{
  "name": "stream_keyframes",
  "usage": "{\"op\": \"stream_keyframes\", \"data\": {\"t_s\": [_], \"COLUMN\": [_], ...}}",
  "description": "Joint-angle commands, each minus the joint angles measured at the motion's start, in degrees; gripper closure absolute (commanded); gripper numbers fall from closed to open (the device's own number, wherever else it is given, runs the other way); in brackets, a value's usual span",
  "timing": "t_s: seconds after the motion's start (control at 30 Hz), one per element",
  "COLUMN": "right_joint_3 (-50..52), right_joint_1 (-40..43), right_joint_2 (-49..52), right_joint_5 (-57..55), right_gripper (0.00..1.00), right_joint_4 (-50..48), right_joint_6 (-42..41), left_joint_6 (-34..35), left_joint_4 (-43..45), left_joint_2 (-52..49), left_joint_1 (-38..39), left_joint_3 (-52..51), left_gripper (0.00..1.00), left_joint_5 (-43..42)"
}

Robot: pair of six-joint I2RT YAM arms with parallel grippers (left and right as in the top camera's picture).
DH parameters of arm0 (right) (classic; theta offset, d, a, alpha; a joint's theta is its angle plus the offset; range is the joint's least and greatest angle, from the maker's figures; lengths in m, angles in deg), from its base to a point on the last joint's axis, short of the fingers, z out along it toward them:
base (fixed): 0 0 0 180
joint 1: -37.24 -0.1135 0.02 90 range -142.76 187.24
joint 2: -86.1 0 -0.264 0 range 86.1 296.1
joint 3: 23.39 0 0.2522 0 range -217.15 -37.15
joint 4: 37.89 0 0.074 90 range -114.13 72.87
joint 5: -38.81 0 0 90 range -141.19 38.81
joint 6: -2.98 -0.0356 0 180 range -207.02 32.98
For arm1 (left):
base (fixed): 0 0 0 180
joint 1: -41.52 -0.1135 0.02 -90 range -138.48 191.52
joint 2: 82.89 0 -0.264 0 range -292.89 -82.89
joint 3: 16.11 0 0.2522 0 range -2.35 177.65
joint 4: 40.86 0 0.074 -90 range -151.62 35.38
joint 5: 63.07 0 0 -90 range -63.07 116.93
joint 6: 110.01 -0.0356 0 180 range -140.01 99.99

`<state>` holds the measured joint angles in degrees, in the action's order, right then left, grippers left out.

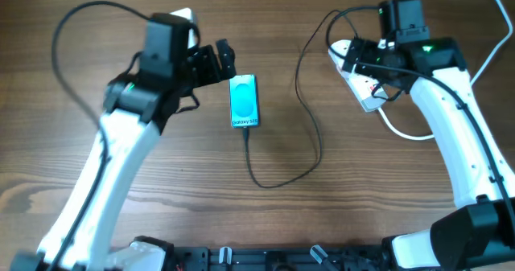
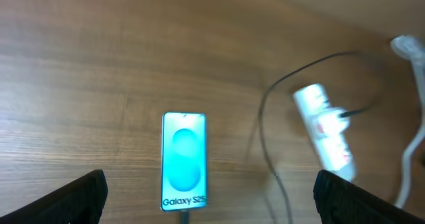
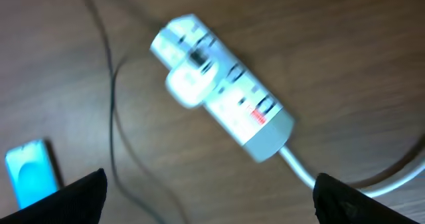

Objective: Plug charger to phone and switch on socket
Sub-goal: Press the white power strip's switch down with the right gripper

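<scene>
The phone point(image 1: 244, 102) lies flat mid-table, its teal screen up, and also shows as phone point(image 2: 184, 161) and phone point(image 3: 30, 171). The thin black charger cable point(image 1: 310, 134) loops from the phone's bottom edge, where its tip point(image 2: 184, 216) meets it, up to the white socket point(image 1: 364, 84). My left gripper point(image 1: 219, 62) hovers open just beyond the phone's top end, its jaws wide with the phone between them in the left wrist view point(image 2: 209, 197). Above the socket point(image 3: 219, 91), my right gripper point(image 1: 360, 60) hangs open and holds nothing point(image 3: 209, 191). The socket's switch marks are blurred.
The socket's thick white cord point(image 1: 402, 130) curves off to the right under the right arm. Another white cable point(image 1: 499, 2) runs across the far right corner. The left arm's own black cable point(image 1: 72, 54) arcs over the left of the table.
</scene>
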<state>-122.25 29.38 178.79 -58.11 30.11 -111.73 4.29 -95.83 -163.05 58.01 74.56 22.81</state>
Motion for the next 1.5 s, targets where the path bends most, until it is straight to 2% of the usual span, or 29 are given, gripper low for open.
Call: {"op": "stream_keyframes", "data": {"t_s": [0.0,0.13,0.37,0.83,1.0,1.47], "right_joint_3": [0.33,0.33,0.33,0.33,0.33,0.33], "right_joint_1": [4.22,7.96,8.66,10.71,13.88,14.14], "right_joint_2": [1.36,5.7,11.72,20.48,23.06,27.65], "right_joint_5": [-3.23,-2.01,-6.03,-3.3,7.48,9.92], "right_gripper": [0.0,0.0,0.0,0.0,0.0,0.0], "right_joint_4": [-1.97,-4.74,-8.22,-13.14,-14.16,-16.35], "right_joint_6": [0.79,6.78,8.24,14.67,18.53,16.74], "left_joint_6": [-0.5,-0.5,-0.5,-0.5,-0.5,-0.5], "left_joint_4": [-5.2,-10.93,-11.04,-11.04,-11.04,-11.04], "left_joint_2": [3.39,3.5,3.34,3.34,3.34,3.34], "left_joint_1": [-0.37,-0.35,-0.35,-0.35,-0.35,-0.35], "left_joint_3": [-0.07,-0.07,-0.07,-0.07,-0.07,-0.07], "left_gripper": [0.0,0.0,0.0,0.0,0.0,0.0], "left_joint_5": [0.81,0.79,0.79,0.79,0.79,0.79]}}
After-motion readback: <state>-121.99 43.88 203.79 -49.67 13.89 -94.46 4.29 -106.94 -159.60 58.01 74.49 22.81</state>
